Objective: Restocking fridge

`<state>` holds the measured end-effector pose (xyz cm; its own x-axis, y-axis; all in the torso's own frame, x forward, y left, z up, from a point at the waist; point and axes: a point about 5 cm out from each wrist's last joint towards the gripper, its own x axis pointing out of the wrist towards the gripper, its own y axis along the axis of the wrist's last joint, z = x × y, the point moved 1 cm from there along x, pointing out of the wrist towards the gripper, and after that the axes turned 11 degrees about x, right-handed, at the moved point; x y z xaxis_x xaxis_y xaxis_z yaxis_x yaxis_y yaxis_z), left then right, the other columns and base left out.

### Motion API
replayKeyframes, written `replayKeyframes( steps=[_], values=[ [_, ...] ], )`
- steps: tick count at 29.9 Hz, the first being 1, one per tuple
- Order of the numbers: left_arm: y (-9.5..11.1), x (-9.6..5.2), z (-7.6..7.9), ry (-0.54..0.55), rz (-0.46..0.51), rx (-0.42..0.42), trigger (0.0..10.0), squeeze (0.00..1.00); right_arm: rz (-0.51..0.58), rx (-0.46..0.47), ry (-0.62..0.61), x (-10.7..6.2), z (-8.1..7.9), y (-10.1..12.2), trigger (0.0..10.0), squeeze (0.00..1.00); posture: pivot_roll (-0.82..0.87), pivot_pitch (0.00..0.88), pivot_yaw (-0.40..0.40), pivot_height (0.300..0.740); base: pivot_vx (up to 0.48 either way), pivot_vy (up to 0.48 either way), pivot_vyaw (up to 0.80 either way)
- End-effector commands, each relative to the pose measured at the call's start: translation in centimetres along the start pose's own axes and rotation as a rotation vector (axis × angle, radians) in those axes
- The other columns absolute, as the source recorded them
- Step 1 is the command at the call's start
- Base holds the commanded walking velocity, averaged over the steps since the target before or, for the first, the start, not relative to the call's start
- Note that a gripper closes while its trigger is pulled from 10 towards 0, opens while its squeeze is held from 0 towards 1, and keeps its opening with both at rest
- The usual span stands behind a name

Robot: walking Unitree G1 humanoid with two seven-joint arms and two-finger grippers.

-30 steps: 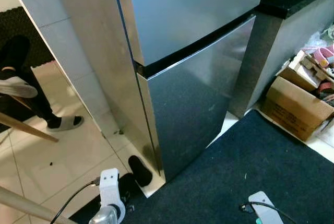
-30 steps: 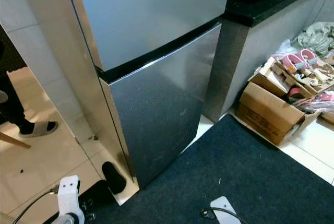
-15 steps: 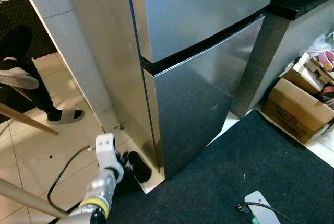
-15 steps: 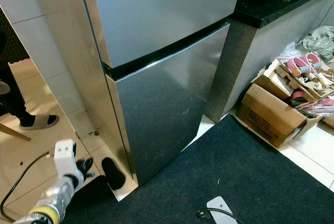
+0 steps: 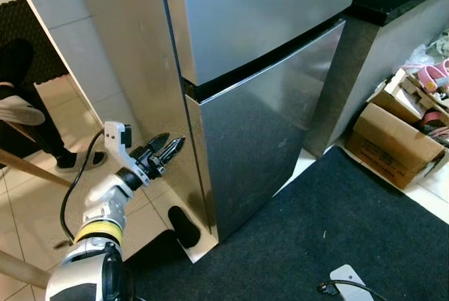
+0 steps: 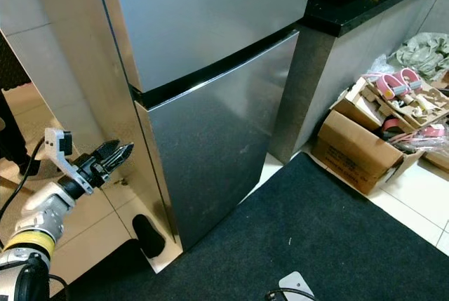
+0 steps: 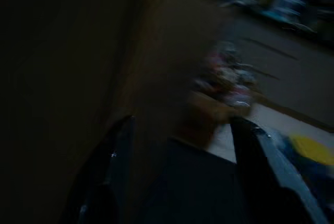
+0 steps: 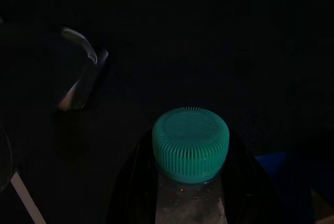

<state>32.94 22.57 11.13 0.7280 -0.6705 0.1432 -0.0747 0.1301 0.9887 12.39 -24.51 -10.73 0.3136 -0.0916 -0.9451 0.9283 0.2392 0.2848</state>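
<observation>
Left hand [image 5: 170, 148] open beside fridge [image 5: 266, 104]

A tall steel 2-door fridge [image 5: 259, 104] stands ahead, with a dark stone-topped bench [image 5: 393, 6] to its right. A brown cardboard box [image 5: 393, 143] sits on the floor before the bench. A dark floor mat [image 5: 316, 231] lies before the fridge. The left gripper [image 5: 167, 152] is beside the fridge's left side.
</observation>
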Motion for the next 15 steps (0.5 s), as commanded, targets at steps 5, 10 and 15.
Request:
replayKeyframes(
  steps=[5, 10, 15],
  values=[
    [0.7, -0.2, 0.1, -0.083, -0.014, 0.018, 10.0, 1.0, -0.001, -0.013, 0.006, 0.0, -0.1, -0.2, 10.0, 0.0, -0.05, 0.008, 0.023, 0.74, 0.0, 0.0, 0.0],
    [1.8, 3.2, 0.6, -0.114, -0.059, 0.17, 10.0, 0.0, -0.012, -0.016, 0.008, -0.1, -0.2, -1.1, 10.0, 0.0, -0.08, 0.069, 0.031, 0.74, 0.0, 0.0, 0.0],
    [2.3, 5.3, 0.8, -0.057, -0.078, 0.259, 10.0, 0.0, -0.022, -0.017, 0.007, -0.2, -0.3, -1.9, 10.0, 0.0, -0.08, 0.089, 0.033, 0.74, 0.0, 0.0, 0.0]
  ],
)
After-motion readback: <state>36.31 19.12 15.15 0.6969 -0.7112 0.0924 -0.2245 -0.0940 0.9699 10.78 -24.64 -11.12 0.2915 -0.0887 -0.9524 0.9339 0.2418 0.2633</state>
